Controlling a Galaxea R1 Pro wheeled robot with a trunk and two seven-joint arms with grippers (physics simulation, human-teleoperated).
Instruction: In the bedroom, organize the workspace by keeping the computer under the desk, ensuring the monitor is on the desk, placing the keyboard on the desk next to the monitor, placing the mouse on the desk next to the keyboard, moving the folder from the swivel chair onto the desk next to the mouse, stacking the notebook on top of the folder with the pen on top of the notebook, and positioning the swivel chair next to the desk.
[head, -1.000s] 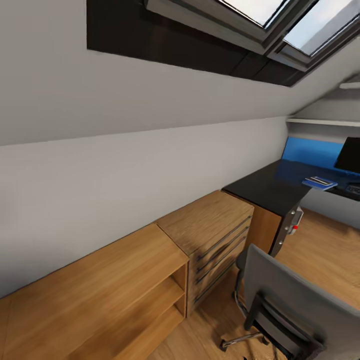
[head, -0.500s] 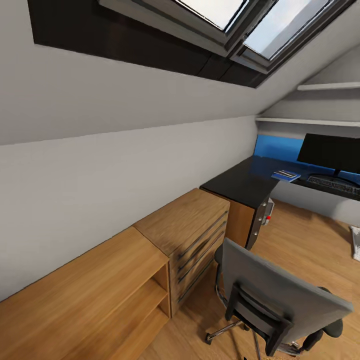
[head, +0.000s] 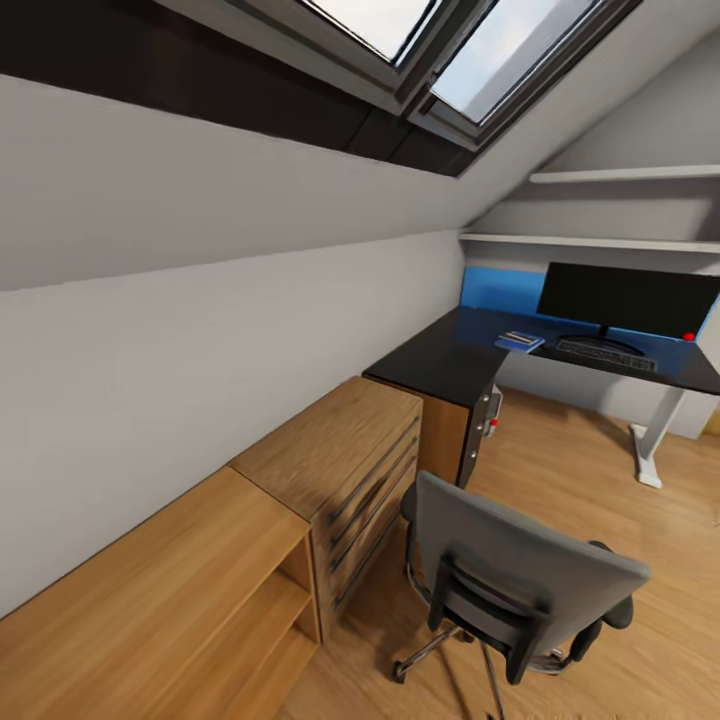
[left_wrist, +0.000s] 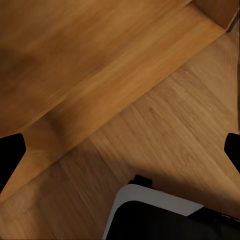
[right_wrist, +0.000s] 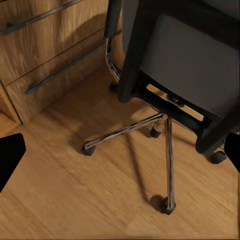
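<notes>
We cannot make out the tiny items atop the flat bright-blue folder (head: 520, 341) on the far glossy black desk (head: 450, 360).

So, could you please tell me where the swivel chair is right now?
In the head view the swivel chair stands on the floor at lower right, beside the wooden drawer unit, short of the desk.

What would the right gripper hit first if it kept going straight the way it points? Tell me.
Most likely the swivel chair: its chrome base legs and the wood floor under them lie straight ahead of the right gripper. Depth is unclear.
</notes>
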